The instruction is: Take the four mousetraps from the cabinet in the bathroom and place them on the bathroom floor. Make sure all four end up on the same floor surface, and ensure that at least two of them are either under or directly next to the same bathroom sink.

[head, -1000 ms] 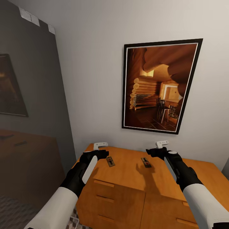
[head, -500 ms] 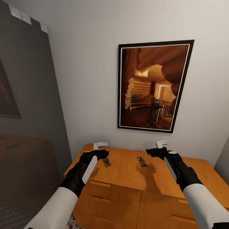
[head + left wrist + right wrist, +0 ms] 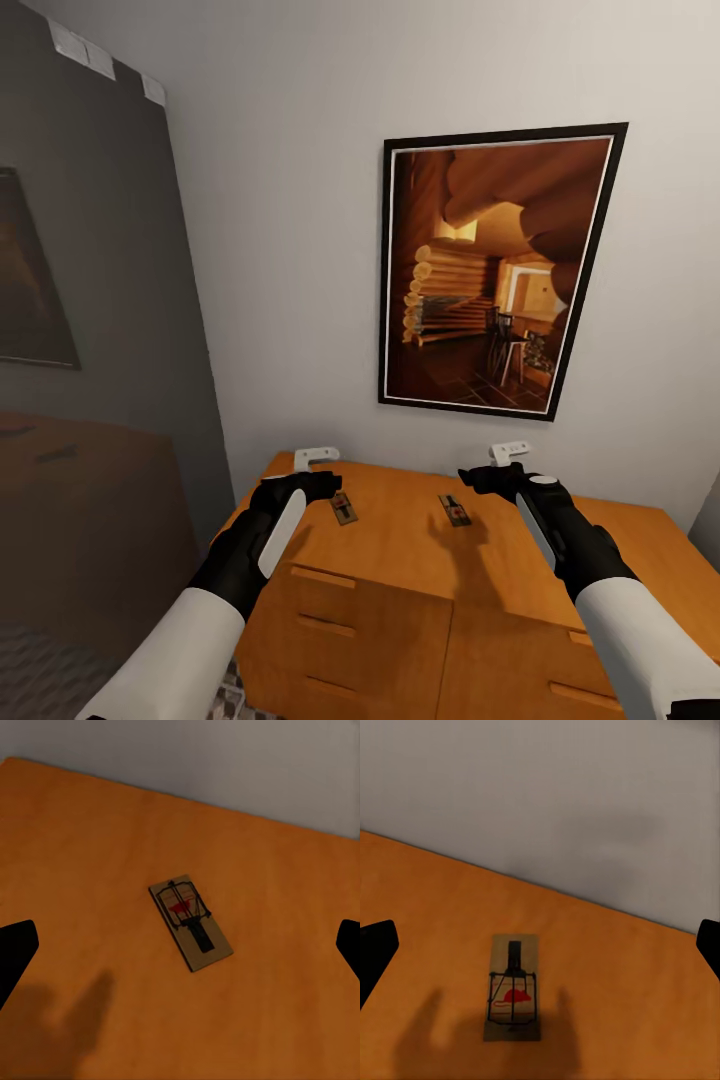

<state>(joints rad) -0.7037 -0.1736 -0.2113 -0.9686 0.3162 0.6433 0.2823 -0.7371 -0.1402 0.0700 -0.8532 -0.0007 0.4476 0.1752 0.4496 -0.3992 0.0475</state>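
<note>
The orange-brown cabinet (image 3: 400,555) stands against the white wall in the head view. Two mousetraps lie flat on its top: one (image 3: 345,508) just right of my left gripper (image 3: 316,459), the other (image 3: 455,510) just left of my right gripper (image 3: 510,452). Both grippers hover above the top, open and holding nothing. The left wrist view looks down on the first mousetrap (image 3: 191,924) between black fingertips (image 3: 15,960) spread wide. In the right wrist view the second mousetrap (image 3: 514,988) lies near the wall. A sliver of bathroom floor (image 3: 236,692) shows below. The bathroom sink is out of view.
A large framed picture (image 3: 495,270) of a log interior hangs on the wall above the cabinet. A dark grey wall section (image 3: 100,300) stands to the left. Drawer fronts with small handles (image 3: 320,575) face me.
The head view swung a little right and then back left, so the camera moved. Both arms hold the same pose, and the two mousetraps lie where they were.
</note>
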